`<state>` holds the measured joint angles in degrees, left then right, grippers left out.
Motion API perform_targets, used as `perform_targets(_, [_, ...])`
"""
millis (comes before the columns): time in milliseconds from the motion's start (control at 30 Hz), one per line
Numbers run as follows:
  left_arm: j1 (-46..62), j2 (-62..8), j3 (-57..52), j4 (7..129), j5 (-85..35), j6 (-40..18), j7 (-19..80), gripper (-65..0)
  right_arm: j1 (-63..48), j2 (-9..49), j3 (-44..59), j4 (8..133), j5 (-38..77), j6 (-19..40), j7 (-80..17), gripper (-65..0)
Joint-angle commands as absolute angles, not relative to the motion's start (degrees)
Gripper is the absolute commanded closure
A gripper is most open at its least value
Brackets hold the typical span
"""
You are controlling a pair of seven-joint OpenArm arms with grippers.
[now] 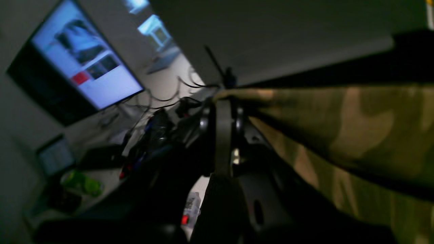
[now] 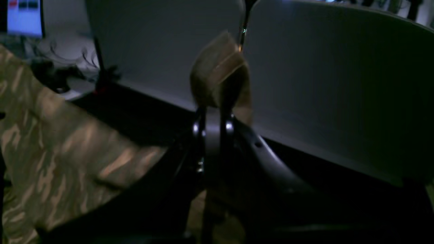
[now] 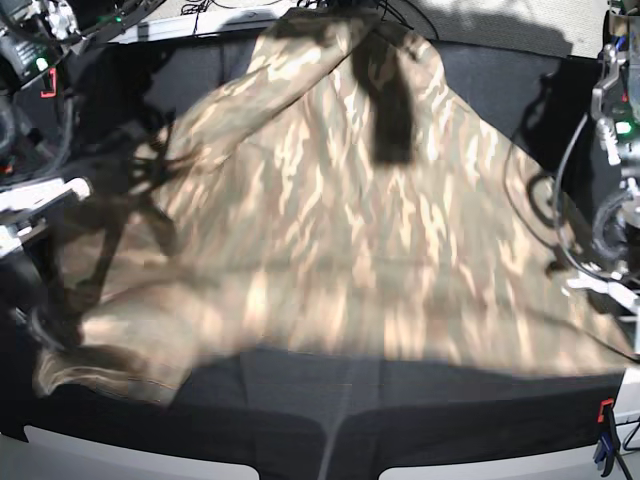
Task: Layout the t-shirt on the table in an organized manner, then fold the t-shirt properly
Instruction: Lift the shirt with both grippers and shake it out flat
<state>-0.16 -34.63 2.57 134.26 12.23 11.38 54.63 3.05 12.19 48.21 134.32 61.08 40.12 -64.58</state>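
Stretching wide above the black bench, the camouflage t-shirt hung blurred between the 2 arms. The left pincer was clamped on its edge, fabric running off to one side. The right pincer pinched a bunched fold of the same shirt.
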Motion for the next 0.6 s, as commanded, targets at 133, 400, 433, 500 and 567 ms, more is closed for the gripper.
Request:
perform_targets(133, [-0.64, -35.24, 2.22, 135.00, 10.57, 8.08, 52.27, 0.0, 3.92, 12.84, 53.01, 135.00, 52.77, 40.00, -61.39, 0.0])
perform_targets(400, [7.25, -35.22, 2.22, 135.00, 10.96, 8.10, 54.19, 0.0, 2.48, 12.84, 62.96, 135.00, 58.06, 40.00, -64.16, 0.0])
perform_targets(433, [8.82, -35.24, 2.22, 135.00, 11.81, 8.12, 54.19, 0.0, 1.85, 12.84, 63.81, 135.00, 58.87, 40.00, -64.14, 0.0])
perform_targets(500, [11.51, -35.24, 2.22, 135.00, 14.90, 8.21, 54.50, 0.0, 0.49, 12.84, 65.10, 135.00, 59.16, 40.00, -64.14, 0.0])
perform_targets(567, [13.41, -35.24, 2.20, 135.00, 17.15, 10.00, 55.35, 0.0, -0.93, 12.84, 65.91, 135.00, 59.16, 40.00, -64.14, 0.0])
